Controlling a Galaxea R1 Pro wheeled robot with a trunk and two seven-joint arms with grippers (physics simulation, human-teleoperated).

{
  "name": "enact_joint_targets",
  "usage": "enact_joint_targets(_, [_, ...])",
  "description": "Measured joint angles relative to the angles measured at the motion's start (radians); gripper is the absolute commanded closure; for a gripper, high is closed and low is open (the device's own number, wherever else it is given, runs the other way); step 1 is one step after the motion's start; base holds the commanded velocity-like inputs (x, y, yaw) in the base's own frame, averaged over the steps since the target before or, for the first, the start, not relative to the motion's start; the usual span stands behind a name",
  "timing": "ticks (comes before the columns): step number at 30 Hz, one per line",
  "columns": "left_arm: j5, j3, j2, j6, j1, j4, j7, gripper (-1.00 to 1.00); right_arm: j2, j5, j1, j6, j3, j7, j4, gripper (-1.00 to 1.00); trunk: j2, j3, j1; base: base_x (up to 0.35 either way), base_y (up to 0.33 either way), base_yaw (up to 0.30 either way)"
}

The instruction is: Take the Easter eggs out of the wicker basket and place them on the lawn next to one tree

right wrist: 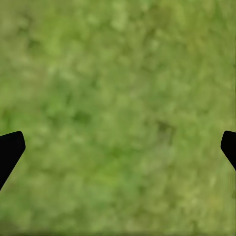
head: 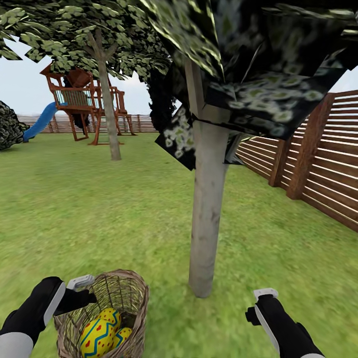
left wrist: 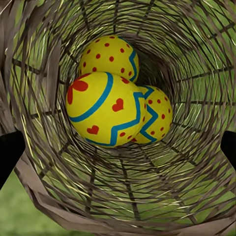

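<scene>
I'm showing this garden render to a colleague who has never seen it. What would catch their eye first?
Probably the three Easter eggs, bright yellow with blue bands and red marks, piled inside the wicker basket by the left hand. Next, the pale tree trunk rising from the lawn just beyond, its dark crown overhead.

Basket [head: 130, 298]: rough woven wicker. Eggs [left wrist: 104, 109]: smooth, glossy. Fence [head: 318, 149]: slatted wood.

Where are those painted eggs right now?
All three Easter eggs sit inside the wicker basket, low left in the head view, by the left gripper near the tree.
</scene>
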Motion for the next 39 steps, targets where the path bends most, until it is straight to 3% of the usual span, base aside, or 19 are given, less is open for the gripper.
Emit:
enact_joint_targets(13, [0.001,-0.003,-0.007,-0.003,0.000,0.001,0.000,-1.00,-0.001,0.000,0.000,0.000,-0.001,0.000,0.000,-1.00,0.000,0.000,0.000,0.165,0.000,0.000])
enact_joint_targets(25, [-0.001,0.001,-0.010,-0.004,0.000,0.000,0.000,-1.00,0.000,0.006,0.000,-0.002,0.000,0.000,0.000,-1.00,0.000,0.003,0.000,0.017,0.000,-0.098])
enact_joint_targets(32, [-0.001,0.002,-0.007,-0.002,-0.001,0.000,0.000,-1.00,-0.003,0.007,0.000,-0.003,-0.002,-0.001,0.000,-1.00,-0.049,-0.019,0.027,0.000,0.000,-0.006])
enact_joint_targets(39, [-0.001,0.006,0.000,-0.001,0.000,0.000,0.001,-1.00,-0.026,0.002,0.000,0.001,-0.005,-0.001,-0.012,-1.00,-0.098,-0.041,0.054,0.000,0.000,0.000])
